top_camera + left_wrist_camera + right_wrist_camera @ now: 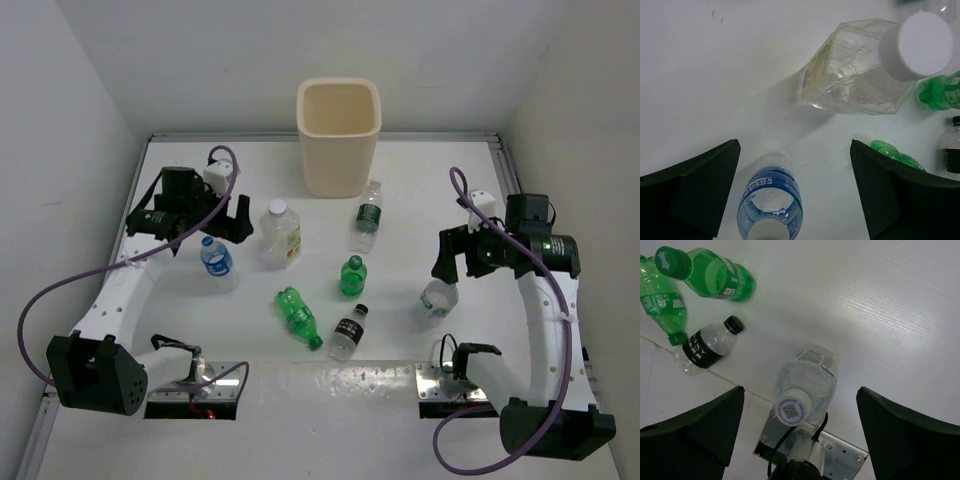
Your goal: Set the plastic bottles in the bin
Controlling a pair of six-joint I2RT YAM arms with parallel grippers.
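The cream bin [338,135] stands at the back middle of the table. My left gripper [212,230] [795,192] hangs open over an upright blue-labelled bottle [217,258] [771,200], which sits between the jaws, nearer the left one, untouched. A wide clear bottle [281,232] [860,70] stands just beyond. My right gripper [456,268] [800,425] is open above an upright pale-labelled bottle [437,298] [807,382], clear of both jaws. Mid-table are an upright green bottle [352,276] [705,272], a lying green bottle [298,315] [660,300], a black-labelled bottle [349,331] [707,345] and a dark-labelled bottle [368,215].
White walls close in the table on the left, right and back. Metal base plates [455,380] of the arms lie at the near edge, and the right one [815,452] shows directly below the pale-labelled bottle. Purple cables loop beside each arm.
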